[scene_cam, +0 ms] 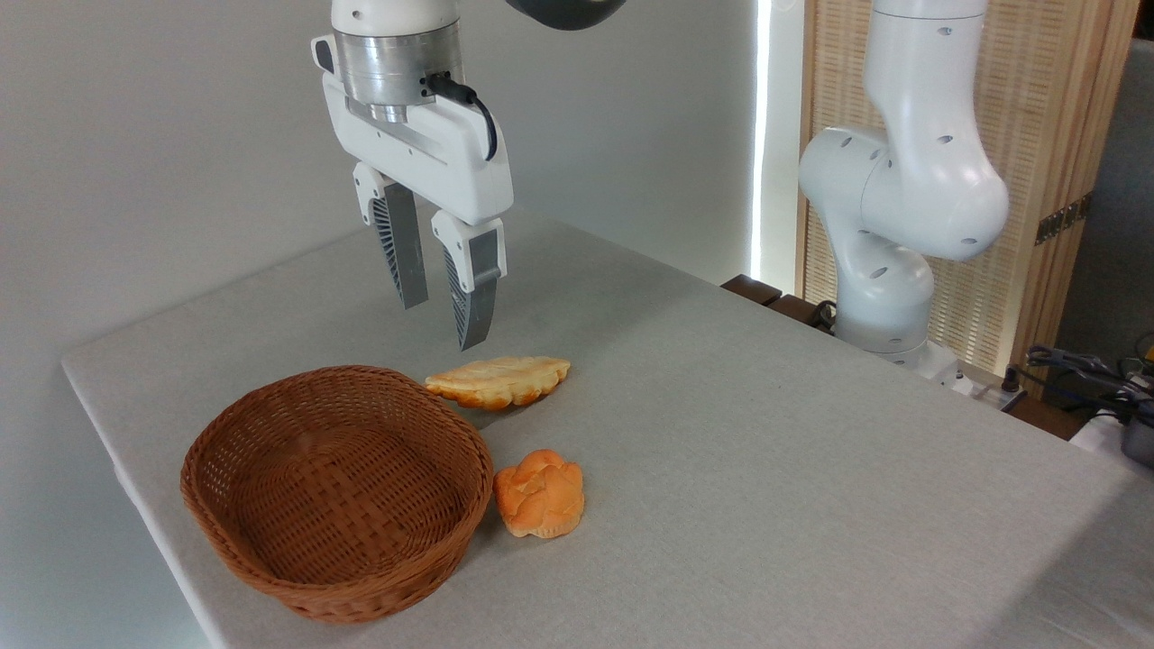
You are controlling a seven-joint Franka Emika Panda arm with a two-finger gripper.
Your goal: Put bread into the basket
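The bread (540,493), a small knobbly orange-golden bun, lies on the table right beside the basket's right wall. The basket (225,505) is a wide reddish-brown wicker bowl at the front left, with nothing inside. My gripper (442,324) hangs in the air above the table, behind the basket and well above and behind the bread. Its two ribbed fingers (401,257) point down with a wide gap between them and hold nothing.
A longer, paler ridged pastry (499,380) lies just behind the basket, almost under the gripper. The arm's white base (892,234) stands at the table's far right edge. Cables and gear (1091,379) sit off the table at right. The table's left edge runs close past the basket.
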